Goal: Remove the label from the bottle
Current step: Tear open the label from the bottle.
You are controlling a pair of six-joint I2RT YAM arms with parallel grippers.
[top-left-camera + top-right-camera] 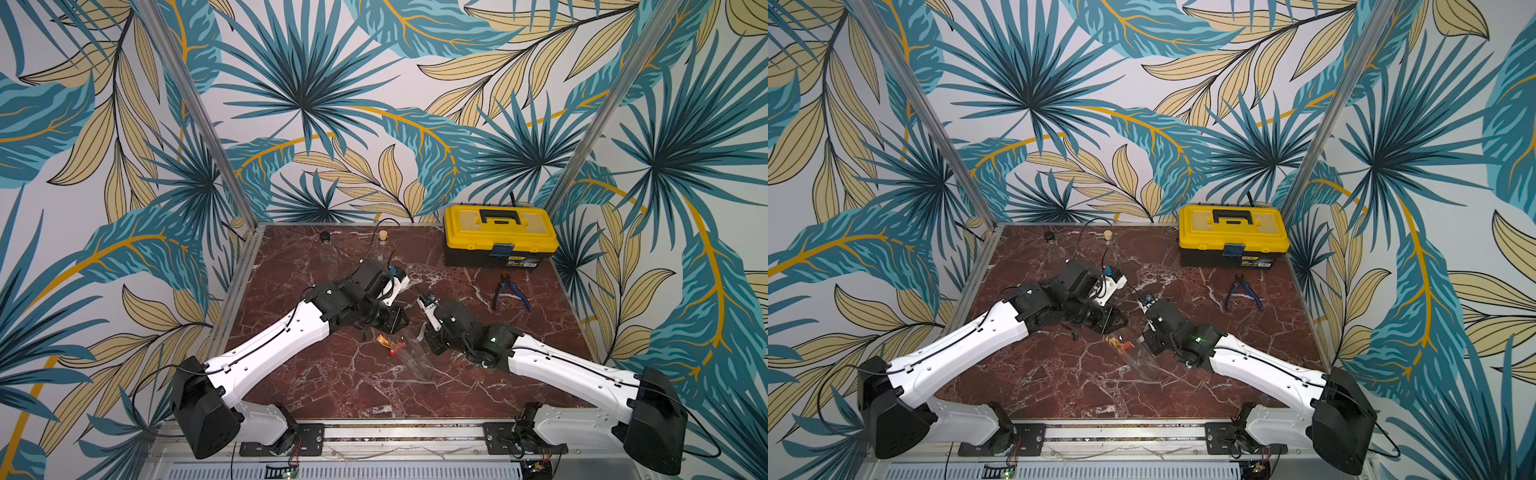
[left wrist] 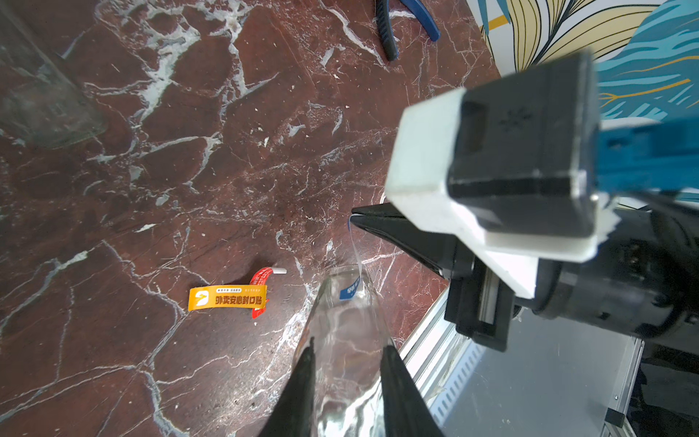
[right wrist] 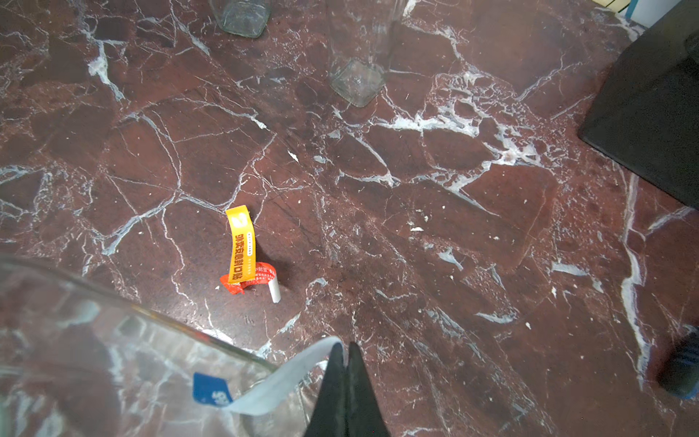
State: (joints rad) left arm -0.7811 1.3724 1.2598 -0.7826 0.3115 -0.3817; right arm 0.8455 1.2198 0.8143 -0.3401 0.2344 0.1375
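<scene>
A clear glass bottle (image 1: 415, 357) (image 1: 1140, 357) is held slanted above mid-table between both arms. My left gripper (image 2: 350, 344) is shut on it, one jaw on each side of the glass (image 2: 346, 321). A label (image 3: 280, 382) is peeled into a white strip whose blue end (image 3: 210, 389) still sticks to the bottle (image 3: 113, 359). My right gripper (image 3: 345, 346) is shut on the strip's free end, just beside the bottle's edge. The left wrist view shows those shut tips (image 2: 353, 217) with the strip (image 2: 357, 257) stretched down to the glass.
A loose orange and red label (image 1: 388, 344) (image 3: 242, 246) lies curled on the marble beside the bottle. Two more glass bottles (image 1: 325, 237) (image 1: 383, 236) stand at the back. A yellow toolbox (image 1: 500, 232) sits at the back right, blue pliers (image 1: 509, 293) in front of it.
</scene>
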